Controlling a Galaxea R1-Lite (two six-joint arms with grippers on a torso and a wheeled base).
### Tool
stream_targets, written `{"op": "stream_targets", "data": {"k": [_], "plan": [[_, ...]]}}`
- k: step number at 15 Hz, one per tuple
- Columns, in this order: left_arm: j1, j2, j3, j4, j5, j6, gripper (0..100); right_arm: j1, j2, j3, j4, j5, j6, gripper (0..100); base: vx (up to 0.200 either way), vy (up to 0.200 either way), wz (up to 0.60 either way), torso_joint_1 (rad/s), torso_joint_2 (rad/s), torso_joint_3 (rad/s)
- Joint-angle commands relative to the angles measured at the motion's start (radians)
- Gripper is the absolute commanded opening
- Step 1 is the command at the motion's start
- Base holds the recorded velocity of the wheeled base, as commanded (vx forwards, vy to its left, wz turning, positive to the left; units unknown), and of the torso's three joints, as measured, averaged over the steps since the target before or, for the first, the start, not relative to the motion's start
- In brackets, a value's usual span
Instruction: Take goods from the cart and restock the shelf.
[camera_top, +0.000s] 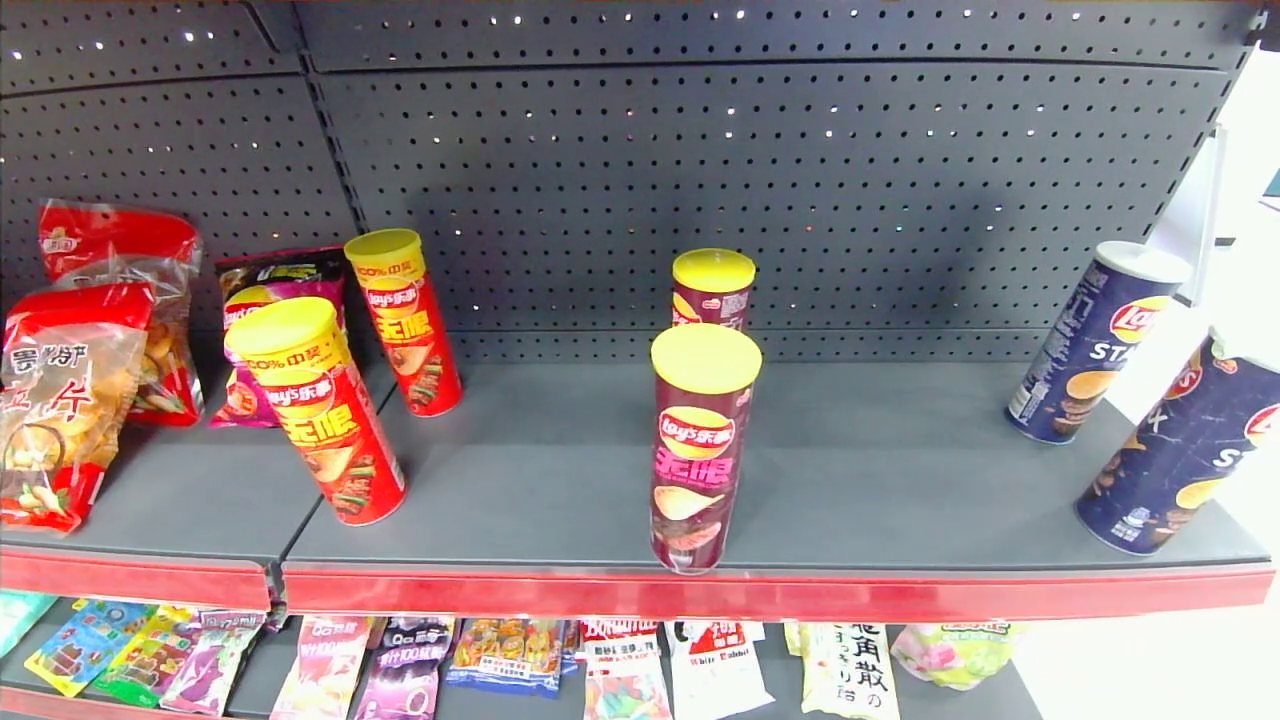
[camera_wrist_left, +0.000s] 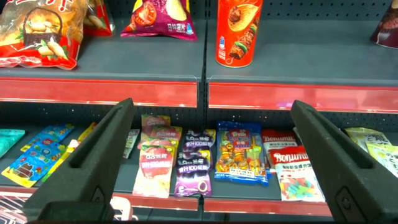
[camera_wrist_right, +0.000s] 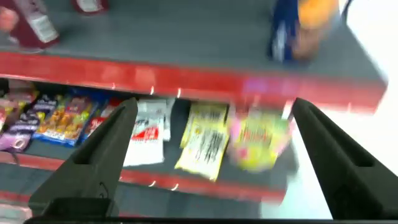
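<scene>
The grey shelf (camera_top: 560, 470) with a red front lip carries upright chip cans: two red ones (camera_top: 316, 410) at the left, two maroon ones (camera_top: 700, 460) in the middle, one behind the other, and two dark blue ones (camera_top: 1095, 345) leaning at the right. My left gripper (camera_wrist_left: 212, 106) is open and holds nothing; it faces the shelf's red lip below a red can (camera_wrist_left: 236, 31). My right gripper (camera_wrist_right: 214, 102) is also open and empty. It faces the lip farther right, below a blue can (camera_wrist_right: 298, 28), with a maroon can (camera_wrist_right: 31, 25) off to one side.
Snack bags (camera_top: 70, 390) fill the shelf's left end. The lower shelf (camera_wrist_left: 186, 202) holds a row of flat candy and snack packets (camera_wrist_left: 239, 152). Bare shelf room lies between the maroon and blue cans. A perforated back panel (camera_top: 700, 180) closes the shelf behind.
</scene>
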Motion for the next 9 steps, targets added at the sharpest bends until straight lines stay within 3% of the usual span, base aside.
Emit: {"op": "stream_targets", "data": {"k": [1, 2, 3, 9], "plan": [[0.000, 0.000, 0.000, -0.001, 0.001, 0.000, 100, -0.057, -0.080, 0.006, 0.072, -0.022, 0.049, 100, 0.000, 0.000, 0.00, 0.000, 0.00, 0.000], [0.000, 0.000, 0.000, -0.001, 0.001, 0.000, 100, -0.118, -0.109, 0.010, 0.055, 0.004, 0.014, 100, 0.000, 0.000, 0.00, 0.000, 0.00, 0.000], [0.000, 0.000, 0.000, -0.001, 0.001, 0.000, 100, -0.118, -0.155, 0.011, 0.052, 0.055, 0.001, 100, 0.000, 0.000, 0.00, 0.000, 0.00, 0.000], [0.000, 0.000, 0.000, 0.001, 0.001, 0.000, 100, -0.114, -0.166, 0.011, 0.054, 0.044, 0.024, 100, 0.000, 0.000, 0.00, 0.000, 0.00, 0.000]]}}
